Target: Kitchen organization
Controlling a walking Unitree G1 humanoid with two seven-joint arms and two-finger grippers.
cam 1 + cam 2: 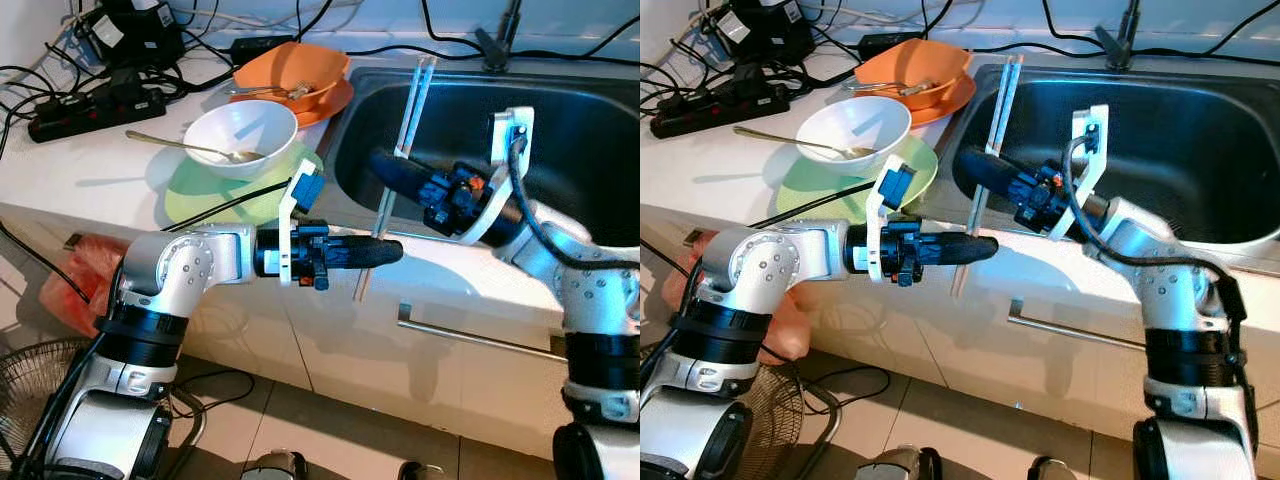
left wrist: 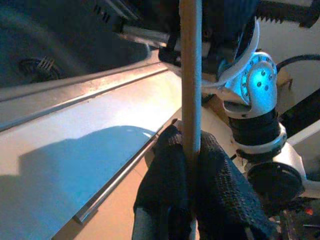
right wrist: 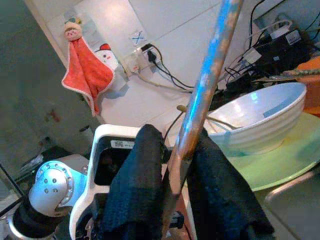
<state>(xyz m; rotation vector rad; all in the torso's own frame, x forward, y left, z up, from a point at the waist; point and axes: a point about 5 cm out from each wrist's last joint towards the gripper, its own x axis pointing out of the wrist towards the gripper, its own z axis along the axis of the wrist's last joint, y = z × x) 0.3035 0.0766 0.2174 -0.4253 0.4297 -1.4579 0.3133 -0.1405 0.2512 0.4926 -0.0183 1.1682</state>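
A pair of long pale chopsticks (image 1: 410, 110) stands nearly upright over the left rim of the steel sink (image 1: 600, 120), its lower end hanging in front of the counter edge. My left gripper (image 1: 392, 251) reaches in from the left and is shut on the lower part. In the left wrist view the stick (image 2: 190, 75) runs between the fingers (image 2: 165, 170). My right gripper (image 1: 385, 168) comes from the sink side and is shut on the sticks higher up. The right wrist view has the stick (image 3: 210, 75) pinched between its fingers (image 3: 140, 170).
On the counter to the left, a white bowl (image 1: 240, 125) with a spoon sits on a green plate (image 1: 200, 200). Behind it is an orange bowl (image 1: 290, 65) with cutlery on an orange plate. A power strip (image 1: 95, 105) and cables lie at the back left. A drawer handle (image 1: 470, 335) runs below the counter.
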